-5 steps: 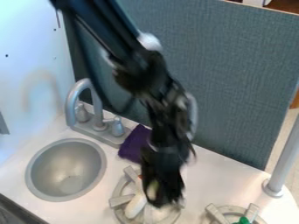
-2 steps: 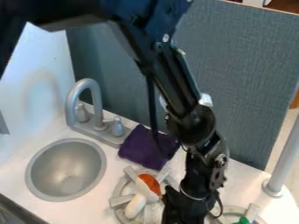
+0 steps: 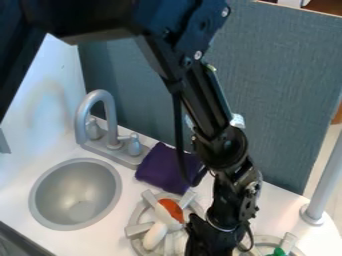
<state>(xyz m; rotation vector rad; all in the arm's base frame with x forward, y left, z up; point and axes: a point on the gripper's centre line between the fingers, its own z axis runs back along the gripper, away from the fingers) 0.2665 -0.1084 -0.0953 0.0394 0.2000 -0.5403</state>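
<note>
A grey-green panel (image 3: 280,85) stands behind the white tabletop (image 3: 100,242). The black arm (image 3: 200,95) slants from the upper left down to the lower centre. At lower left is a round grey sink (image 3: 75,195), with a faucet (image 3: 97,112) behind it. The tool (image 3: 208,242) is at the bottom, over the tabletop (whether clenched or released, I cannot tell), near the orange-and-white toy (image 3: 171,209) on a burner (image 3: 138,230); a purple cloth (image 3: 163,168) lies just behind. A small green thing (image 3: 276,252) sits at lower right.
</note>
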